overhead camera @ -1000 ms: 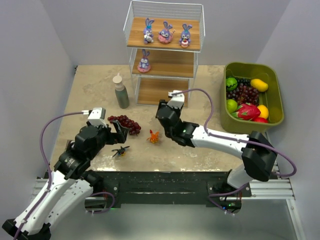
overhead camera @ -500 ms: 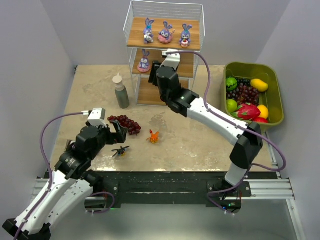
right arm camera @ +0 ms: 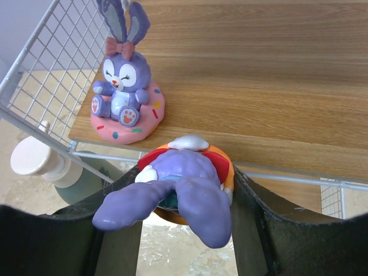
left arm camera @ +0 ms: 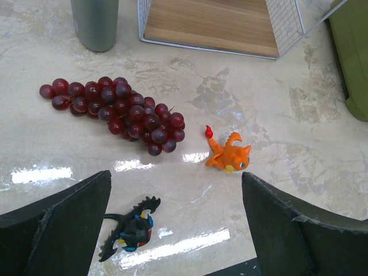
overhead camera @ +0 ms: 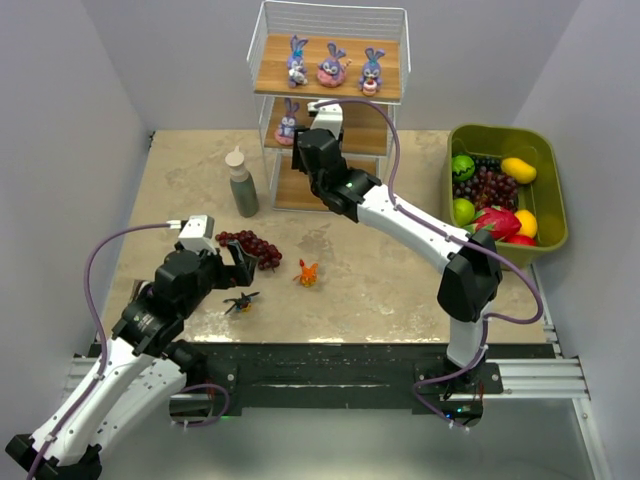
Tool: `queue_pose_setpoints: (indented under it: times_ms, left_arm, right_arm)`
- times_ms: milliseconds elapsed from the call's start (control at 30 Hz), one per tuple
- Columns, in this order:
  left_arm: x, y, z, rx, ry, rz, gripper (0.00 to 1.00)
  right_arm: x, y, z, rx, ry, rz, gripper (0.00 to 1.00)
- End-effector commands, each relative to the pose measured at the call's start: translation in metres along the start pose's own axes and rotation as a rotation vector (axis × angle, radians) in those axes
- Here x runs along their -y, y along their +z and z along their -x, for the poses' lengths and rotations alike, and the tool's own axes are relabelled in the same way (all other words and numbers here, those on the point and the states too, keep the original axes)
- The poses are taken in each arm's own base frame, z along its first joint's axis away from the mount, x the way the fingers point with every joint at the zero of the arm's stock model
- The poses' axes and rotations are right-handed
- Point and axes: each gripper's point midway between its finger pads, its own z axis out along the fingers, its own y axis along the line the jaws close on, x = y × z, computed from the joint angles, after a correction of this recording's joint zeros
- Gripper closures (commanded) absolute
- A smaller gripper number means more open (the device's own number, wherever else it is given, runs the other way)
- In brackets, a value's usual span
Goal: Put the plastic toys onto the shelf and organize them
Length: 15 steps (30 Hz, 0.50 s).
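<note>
My right jaws pinch a purple bunny (right arm camera: 184, 190) on an orange ring, at the middle-board edge of the shelf (right arm camera: 276, 75). Next I'd reach in and set it upright beside the pink-ring bunny (right arm camera: 123, 98). My left jaws hang spread over the desk (left arm camera: 287, 115).

Four bunnies (overhead camera: 297, 58) on shelf (overhead camera: 272, 72), held bunny (right arm camera: 178, 178) at middle board's (right arm camera: 276, 86) edge, orange creature (overhead camera: 309, 272), black bug (overhead camera: 240, 300) on table (overhead camera: 400, 280)
</note>
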Motion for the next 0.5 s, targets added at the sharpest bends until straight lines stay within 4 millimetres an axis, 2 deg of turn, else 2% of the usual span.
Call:
queue_pose_setpoints:
  times_ms: [0, 267, 467]
  left_arm:
    - [0.006, 0.001, 0.010, 0.043, 0.008, -0.030, 0.01]
    - [0.005, 0.002, 0.009, 0.039, 0.011, -0.028, 0.00]
    - [0.006, 0.002, 0.009, 0.039, 0.011, -0.028, 0.01]
  right_arm:
    - [0.003, -0.009, 0.038, 0.078, 0.042, -0.005, 0.81]
    - [0.010, -0.009, 0.048, 0.114, 0.062, -0.038, 0.82]
    - [0.016, -0.016, 0.058, 0.147, 0.084, -0.047, 0.82]
